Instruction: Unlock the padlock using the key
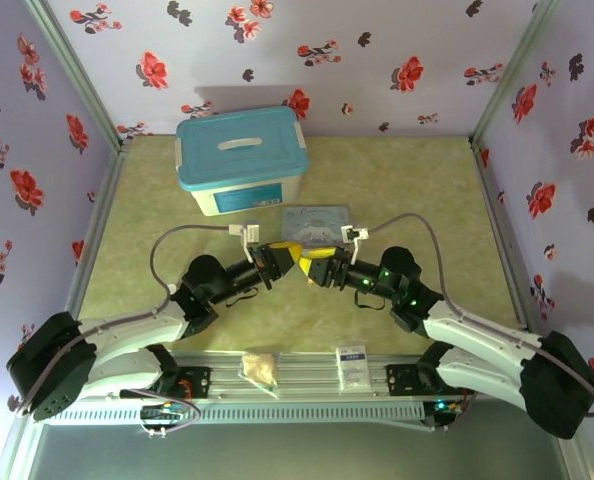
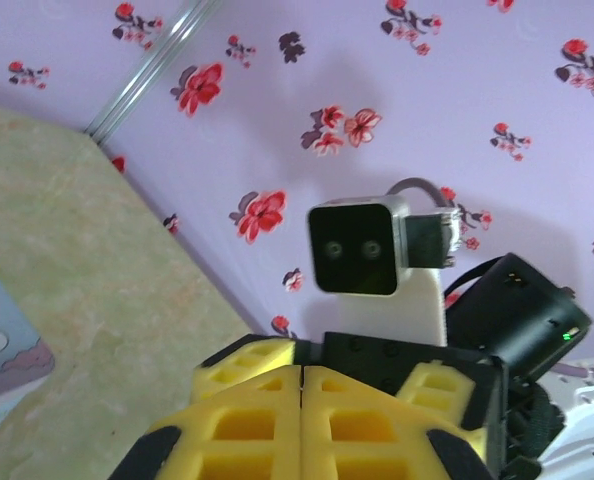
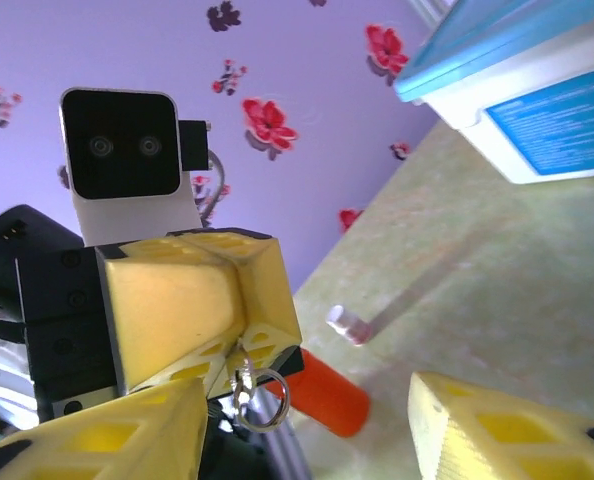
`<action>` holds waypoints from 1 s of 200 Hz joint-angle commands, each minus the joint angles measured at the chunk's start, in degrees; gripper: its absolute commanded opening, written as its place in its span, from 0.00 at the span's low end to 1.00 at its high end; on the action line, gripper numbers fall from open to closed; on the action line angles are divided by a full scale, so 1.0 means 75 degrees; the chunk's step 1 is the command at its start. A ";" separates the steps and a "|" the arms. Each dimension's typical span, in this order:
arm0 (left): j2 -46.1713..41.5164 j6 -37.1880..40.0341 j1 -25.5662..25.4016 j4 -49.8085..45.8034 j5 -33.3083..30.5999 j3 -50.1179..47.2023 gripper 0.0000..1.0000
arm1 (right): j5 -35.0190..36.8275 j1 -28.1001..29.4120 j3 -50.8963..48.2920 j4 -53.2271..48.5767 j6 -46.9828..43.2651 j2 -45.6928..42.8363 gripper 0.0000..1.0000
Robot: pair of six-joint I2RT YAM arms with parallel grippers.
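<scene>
My two grippers meet tip to tip over the middle of the table. The left gripper [image 1: 295, 259] [image 2: 303, 372] is shut, its yellow pads pressed flat together. In the right wrist view the key [image 3: 237, 378], with its thin silvery ring [image 3: 262, 400], hangs out of the seam between the left fingertips [image 3: 262, 335]. The rest of the key is hidden between those pads. The right gripper [image 1: 317, 263] [image 3: 309, 400] is open, one finger [image 3: 127, 435] on each side of the left tips and of the key. It touches neither.
A white box with a teal lid [image 1: 240, 160] stands at the back. A pale blue tin [image 1: 315, 222] lies just beyond the grippers. An orange-red cup [image 3: 327, 397] and a clear tube [image 3: 349, 323] lie below them. Two sachets [image 1: 352, 362] rest on the front rail.
</scene>
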 commanded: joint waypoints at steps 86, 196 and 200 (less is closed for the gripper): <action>0.0134 0.0089 0.0009 0.0766 -0.0106 -0.0061 0.00 | -0.0469 -0.0014 0.0194 0.1675 0.0519 0.0506 0.18; -0.0146 0.0453 0.0044 -0.0528 -0.0285 0.0173 0.46 | -0.0334 -0.0026 0.0144 0.0277 0.0033 0.0160 0.00; -0.0159 0.0470 0.0044 -0.0622 -0.0262 0.0206 0.44 | -0.0334 -0.0020 0.0147 0.0186 -0.0009 0.0126 0.00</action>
